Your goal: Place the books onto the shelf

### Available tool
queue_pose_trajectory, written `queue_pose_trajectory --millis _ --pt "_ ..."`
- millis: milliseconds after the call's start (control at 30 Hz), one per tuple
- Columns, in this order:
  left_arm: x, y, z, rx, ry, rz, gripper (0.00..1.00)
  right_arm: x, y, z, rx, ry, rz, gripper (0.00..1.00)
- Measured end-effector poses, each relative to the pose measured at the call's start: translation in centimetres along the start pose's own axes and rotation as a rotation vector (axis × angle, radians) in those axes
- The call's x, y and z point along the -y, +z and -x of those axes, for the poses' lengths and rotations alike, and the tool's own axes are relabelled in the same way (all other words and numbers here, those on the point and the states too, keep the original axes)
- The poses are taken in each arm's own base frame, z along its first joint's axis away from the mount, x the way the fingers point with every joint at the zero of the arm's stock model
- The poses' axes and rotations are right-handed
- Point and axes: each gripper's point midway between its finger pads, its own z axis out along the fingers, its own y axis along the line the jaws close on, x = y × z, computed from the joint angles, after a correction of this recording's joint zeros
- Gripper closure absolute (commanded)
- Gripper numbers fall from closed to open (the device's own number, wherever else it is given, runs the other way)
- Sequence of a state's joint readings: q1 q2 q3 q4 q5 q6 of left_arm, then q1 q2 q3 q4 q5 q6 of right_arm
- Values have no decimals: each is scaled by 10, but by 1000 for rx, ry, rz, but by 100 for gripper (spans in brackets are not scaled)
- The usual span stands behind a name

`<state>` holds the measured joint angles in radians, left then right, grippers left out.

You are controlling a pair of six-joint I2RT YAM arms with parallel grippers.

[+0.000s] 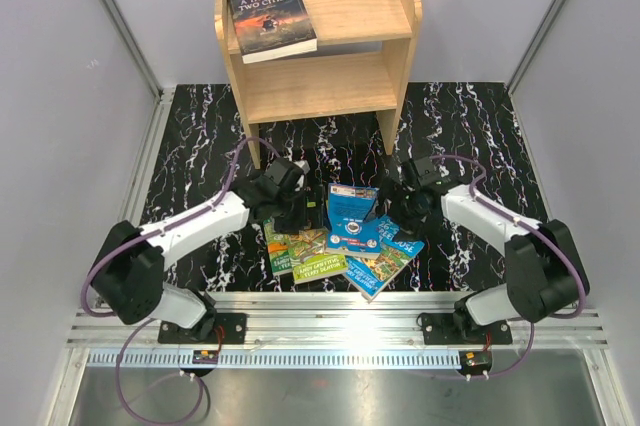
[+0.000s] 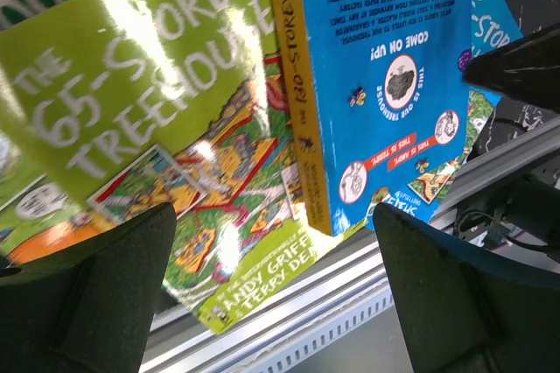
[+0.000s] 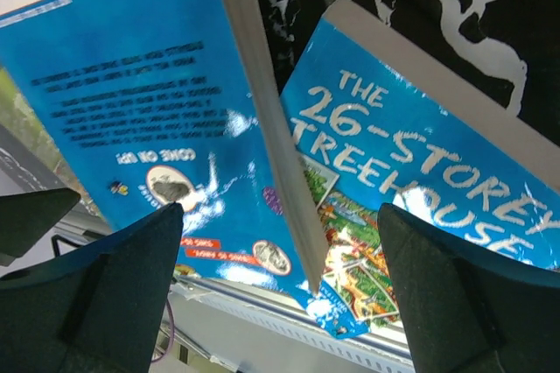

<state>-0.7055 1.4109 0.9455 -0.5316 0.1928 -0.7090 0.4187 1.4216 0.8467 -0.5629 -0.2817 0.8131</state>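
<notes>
The light-wood shelf (image 1: pixel 320 86) stands at the back, with the dark "A Tale of Two Cities" book (image 1: pixel 270 16) lying on its top tier. The other books lie in a pile at the front: a blue one with a white circle (image 1: pixel 352 218) (image 2: pixel 394 84) (image 3: pixel 131 110) on top, green Treehouse covers (image 1: pixel 308 251) (image 2: pixel 157 119) to the left, and the "26-Storey Treehouse" (image 1: pixel 388 261) (image 3: pixel 411 154) to the right. My left gripper (image 1: pixel 298 208) (image 2: pixel 280 294) is open at the pile's left side. My right gripper (image 1: pixel 393 204) (image 3: pixel 280 285) is open at its right, holding nothing.
A black marbled mat (image 1: pixel 200 126) covers the table. An aluminium rail (image 1: pixel 340 326) runs along the near edge just below the pile. Grey walls (image 1: pixel 60 96) close in the left, right and back.
</notes>
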Motion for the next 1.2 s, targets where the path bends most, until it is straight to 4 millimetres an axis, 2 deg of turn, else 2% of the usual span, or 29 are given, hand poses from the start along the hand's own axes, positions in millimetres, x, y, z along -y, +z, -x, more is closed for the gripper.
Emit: queue_pose_trajectory --millis 133,267,400,533,567,667,700,733,767,800,900,933,1033,1133,1200 --pt "7 21 -7 -35 -27 -45 1 6 16 -3 -36 2 -5 0" --pt "25 28 -3 -31 -57 -132 1 -4 22 -6 -82 4 55 2" --pt "41 38 -2 -37 -97 -227 1 -14 27 -7 -125 9 110 11" --pt "51 46 -5 -32 -148 -321 1 -21 35 -11 -169 7 159 34" --pt "53 47 -5 -31 -160 -335 1 -21 37 -11 -178 9 166 44" --pt "57 48 -4 -28 -183 -361 1 -22 42 -13 -208 20 196 59" --pt "57 49 -4 -27 -190 -367 1 -23 44 -12 -210 17 211 68" --pt "58 49 -4 -27 -199 -371 1 -25 46 -10 -206 12 222 73" --pt "58 49 -4 -27 -205 -374 4 -28 47 -7 -200 9 240 82" --pt "59 49 -3 -25 -209 -377 13 -31 48 -5 -191 1 254 87" --pt "56 51 -5 -26 -225 -365 47 -34 48 -3 -186 -15 271 96" --pt "52 53 -7 -31 -233 -352 74 -34 48 -3 -186 -14 271 99" --pt "42 58 -16 -56 -264 -312 100 -34 46 -4 -184 -18 271 100" --pt "44 56 -16 -58 -280 -315 100 -34 43 -4 -173 -21 265 97" --pt "46 54 -19 -63 -270 -317 100 -33 39 -6 -170 -23 255 80"
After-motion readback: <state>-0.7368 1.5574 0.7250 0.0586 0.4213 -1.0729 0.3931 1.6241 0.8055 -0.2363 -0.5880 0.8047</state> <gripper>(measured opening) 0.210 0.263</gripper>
